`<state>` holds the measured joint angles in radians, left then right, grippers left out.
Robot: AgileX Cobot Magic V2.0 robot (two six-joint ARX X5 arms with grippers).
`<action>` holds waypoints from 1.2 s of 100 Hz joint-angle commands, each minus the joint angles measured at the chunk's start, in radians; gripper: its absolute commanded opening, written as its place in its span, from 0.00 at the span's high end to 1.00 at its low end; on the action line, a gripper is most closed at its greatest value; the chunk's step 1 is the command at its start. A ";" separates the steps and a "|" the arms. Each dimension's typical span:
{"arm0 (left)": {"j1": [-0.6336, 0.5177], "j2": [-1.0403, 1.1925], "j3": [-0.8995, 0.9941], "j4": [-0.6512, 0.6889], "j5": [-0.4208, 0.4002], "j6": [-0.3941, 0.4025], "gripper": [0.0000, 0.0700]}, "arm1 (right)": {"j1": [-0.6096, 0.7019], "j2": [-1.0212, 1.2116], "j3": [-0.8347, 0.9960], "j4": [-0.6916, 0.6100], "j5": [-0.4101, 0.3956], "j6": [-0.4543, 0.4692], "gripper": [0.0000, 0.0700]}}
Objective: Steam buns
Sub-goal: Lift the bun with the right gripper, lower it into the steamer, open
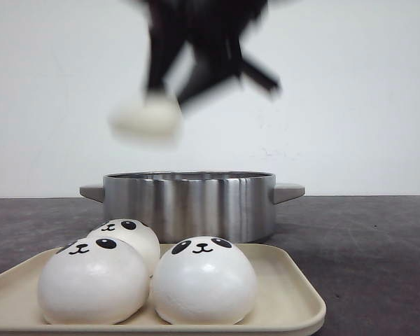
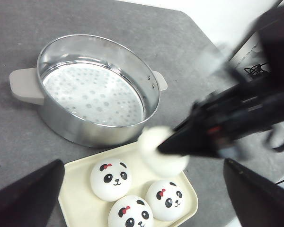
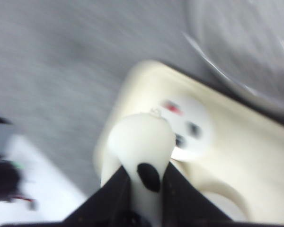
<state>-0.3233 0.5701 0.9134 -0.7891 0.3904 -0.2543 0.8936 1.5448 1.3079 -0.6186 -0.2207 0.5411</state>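
We see a steel steamer pot [image 1: 189, 204] on the far side of a cream tray [image 1: 294, 301] bearing three buns [image 1: 204, 280]. Our right gripper [image 3: 145, 189] pinches a fourth bun [image 3: 141, 142] aloft; our left gripper [image 2: 142, 198] is spread wide.

Lab tabletop, blank white wall [image 1: 364, 98]
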 commanded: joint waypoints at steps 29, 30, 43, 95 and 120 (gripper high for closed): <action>-0.005 0.005 0.011 0.029 -0.005 0.000 0.00 | -0.093 0.083 0.297 0.015 0.318 -0.229 0.99; -0.005 0.005 0.011 0.029 -0.005 0.000 0.00 | -0.101 0.091 0.303 0.015 0.318 -0.232 0.99; -0.005 0.005 0.011 0.027 -0.005 0.000 0.00 | -0.200 0.203 0.355 0.019 0.314 -0.242 0.99; -0.004 0.005 0.011 0.026 -0.005 0.000 0.00 | -0.341 0.511 0.359 0.146 0.262 -0.241 0.99; -0.004 0.005 0.011 0.026 -0.005 0.000 0.00 | -0.341 0.537 0.359 0.124 0.250 -0.237 0.82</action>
<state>-0.3233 0.5701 0.9134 -0.7742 0.3901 -0.2546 0.5476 2.0438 1.6478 -0.4904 0.0330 0.3107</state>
